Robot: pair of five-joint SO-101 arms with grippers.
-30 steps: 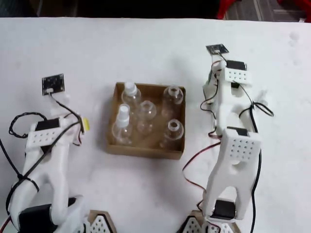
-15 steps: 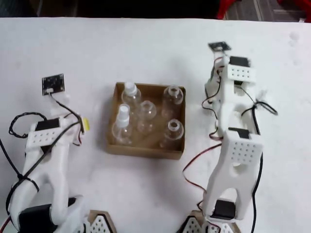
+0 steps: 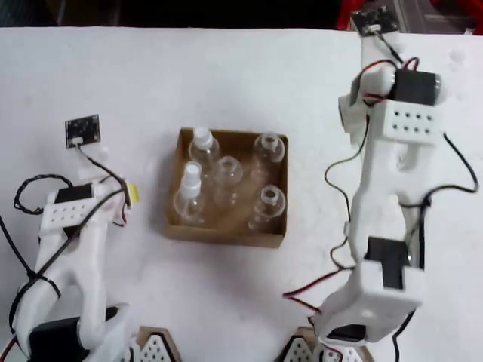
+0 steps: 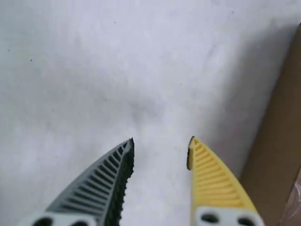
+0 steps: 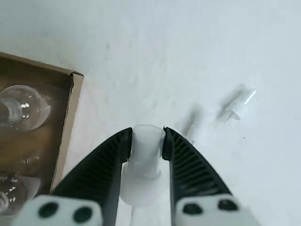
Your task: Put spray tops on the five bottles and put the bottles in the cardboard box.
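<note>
Spanning the high view, a white table (image 3: 226,75) carries two arms. The right arm (image 3: 392,188) stretches far up the table, well apart from the box. The left arm (image 3: 72,241) sits low on the other side. Between them lies one cardboard box (image 3: 226,232) holding five clear bottles, all upright. Two, (image 3: 202,145) and (image 3: 189,188), wear spray tops. Three, (image 3: 226,175), (image 3: 268,147) and (image 3: 269,202), have bare necks. Loose wires (image 3: 309,290) trail from the right arm near the box's corner.

The right gripper (image 5: 146,133) pinches one white top (image 5: 141,183) over bare table beside the box. A second top (image 5: 237,107) lies loose on the table beyond it. The left gripper (image 4: 160,150) hangs with fingers spread above bare table, the box wall just beside its yellow finger (image 4: 211,179).
</note>
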